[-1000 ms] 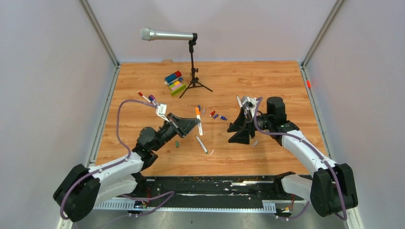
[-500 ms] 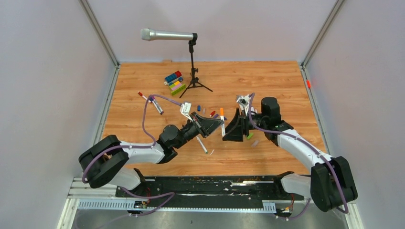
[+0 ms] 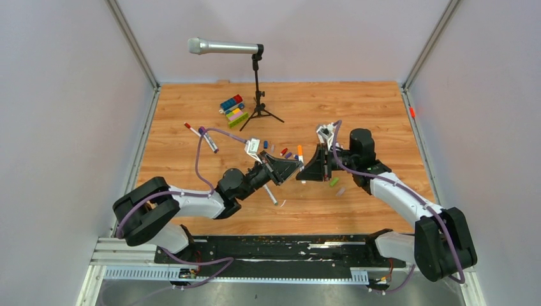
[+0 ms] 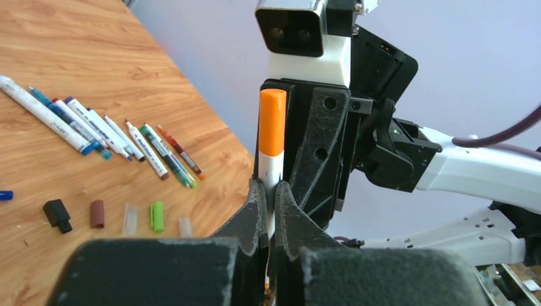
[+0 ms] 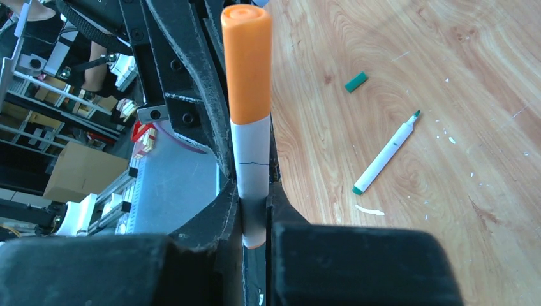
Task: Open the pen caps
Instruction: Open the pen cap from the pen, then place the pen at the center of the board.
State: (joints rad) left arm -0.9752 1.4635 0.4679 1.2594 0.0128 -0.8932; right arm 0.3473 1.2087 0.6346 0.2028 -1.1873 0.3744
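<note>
Two holds now: right gripper (image 5: 255,197) newly joins left gripper (image 4: 269,191), both clamping the pen (image 5: 250,153); its orange cap (image 4: 272,121) looks ready for pulling.

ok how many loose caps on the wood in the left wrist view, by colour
black stubby plastic cap: 1
brown plastic cap: 1
clear plastic caps: 2
green plastic cap: 1
blue plastic cap, cut by frame edge: 1
total: 6

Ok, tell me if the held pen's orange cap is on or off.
On: the orange cap sits flush on the white pen, no tip showing. The left pincer and right pincer both grip its barrel.
</note>
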